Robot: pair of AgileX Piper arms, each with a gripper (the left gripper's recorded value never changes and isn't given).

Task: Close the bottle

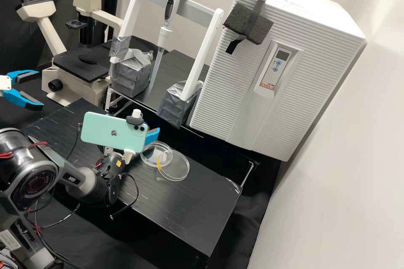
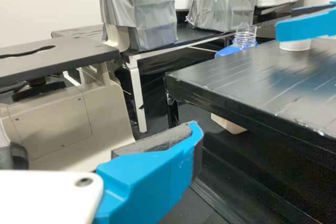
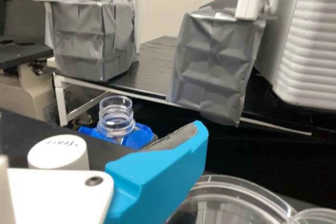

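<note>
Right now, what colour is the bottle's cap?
White; the cap shows best in the right wrist view.

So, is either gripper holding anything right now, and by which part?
Nothing is held. The left gripper is open and empty; the right gripper is open by the uncapped bottle; the white cap stands free on the bench.

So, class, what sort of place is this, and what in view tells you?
Most likely a biology laboratory: a microscope stands at the back, a pipette hangs on a white stand, and clear petri dishes lie on the black bench.
</note>
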